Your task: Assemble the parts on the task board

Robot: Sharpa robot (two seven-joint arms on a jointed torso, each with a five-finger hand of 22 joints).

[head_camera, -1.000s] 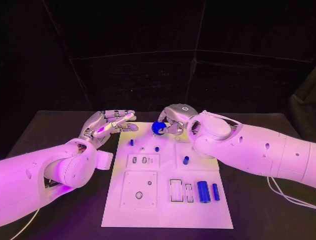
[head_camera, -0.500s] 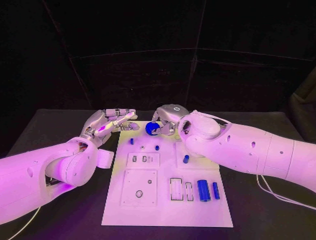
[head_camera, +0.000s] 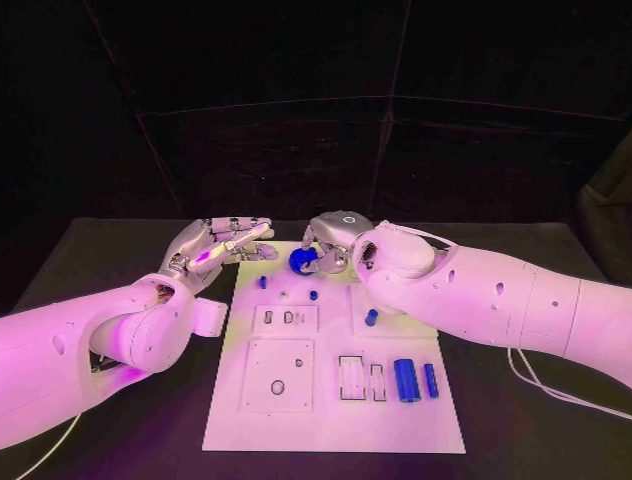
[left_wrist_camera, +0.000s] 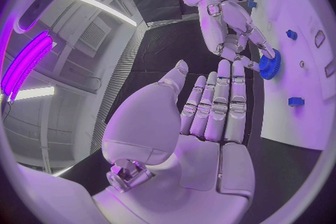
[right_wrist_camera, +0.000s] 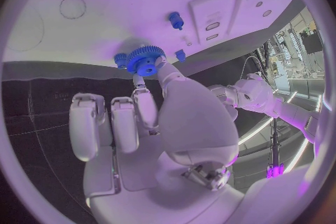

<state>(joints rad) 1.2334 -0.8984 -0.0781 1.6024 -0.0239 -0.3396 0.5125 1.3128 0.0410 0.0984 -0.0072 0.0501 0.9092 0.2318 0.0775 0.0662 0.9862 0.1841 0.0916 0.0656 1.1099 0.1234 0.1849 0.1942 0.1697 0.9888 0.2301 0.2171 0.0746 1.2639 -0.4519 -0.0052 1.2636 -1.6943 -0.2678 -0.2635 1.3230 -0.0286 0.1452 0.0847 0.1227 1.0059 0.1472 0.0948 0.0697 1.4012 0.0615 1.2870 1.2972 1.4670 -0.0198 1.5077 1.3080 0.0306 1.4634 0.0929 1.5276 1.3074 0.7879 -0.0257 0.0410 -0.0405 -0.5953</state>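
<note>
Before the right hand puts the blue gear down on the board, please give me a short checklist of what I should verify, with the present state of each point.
1. The right hand holds the blue gear: ok, it is pinched at the fingertips.
2. The gear is over the far end of the task board: ok in the head view.
3. The left hand is free: ok, fingers straight, it holds nothing.
4. The left hand is apart from the gear: ok, but close beside it.
5. The seat for the gear is free: cannot tell, the hand and gear hide it.
6. The gear touches the board: cannot tell.
</note>
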